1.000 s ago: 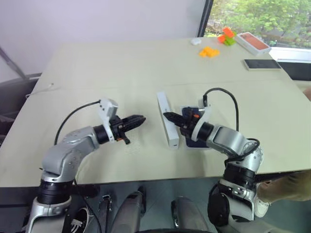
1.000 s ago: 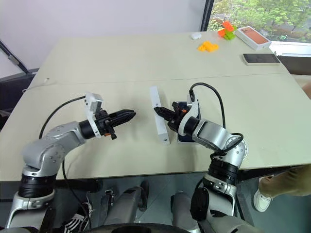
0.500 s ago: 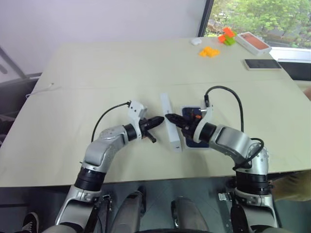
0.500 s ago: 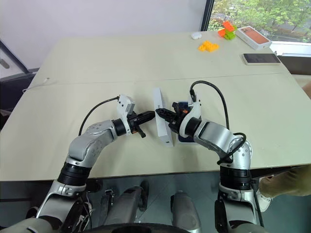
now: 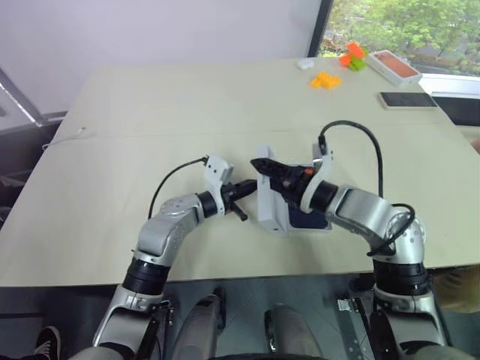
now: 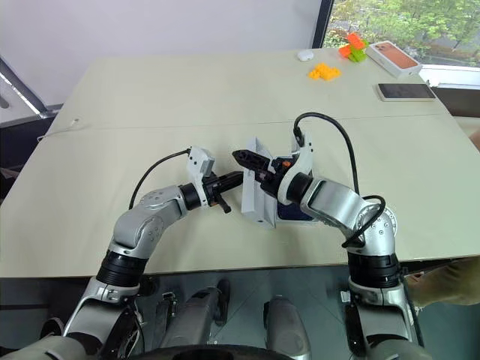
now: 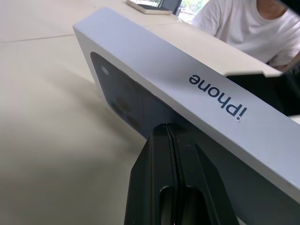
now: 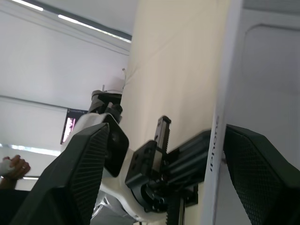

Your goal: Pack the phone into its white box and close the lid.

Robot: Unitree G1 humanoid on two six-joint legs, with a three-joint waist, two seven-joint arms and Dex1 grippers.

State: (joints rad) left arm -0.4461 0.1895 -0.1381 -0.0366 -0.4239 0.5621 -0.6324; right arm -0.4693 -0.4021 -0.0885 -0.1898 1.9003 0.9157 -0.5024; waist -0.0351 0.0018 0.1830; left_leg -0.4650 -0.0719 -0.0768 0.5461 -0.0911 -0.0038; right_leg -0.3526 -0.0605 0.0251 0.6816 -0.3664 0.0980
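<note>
Opening wide now, the right gripper's fingers [image 8: 262, 173] are straddling the tilted lid [image 6: 253, 191]; the left gripper's pinched fingers [image 7: 174, 187] are bracing its face. Phone [image 5: 309, 218] is lying in the white box [image 5: 319, 227] on the bench [image 5: 150, 105]; closing remains.

The lid [image 7: 197, 84] is smooth matt white cardboard with dark printed lettering. The left claw [image 7: 174, 187] has matt black plastic fingers; the right claw's pads [image 8: 84, 173] are finely textured. The table [image 5: 150, 112] looks matt beige.

The white lid [image 5: 271, 199] stands tilted over the box holding the navy phone [image 5: 309, 219].
</note>
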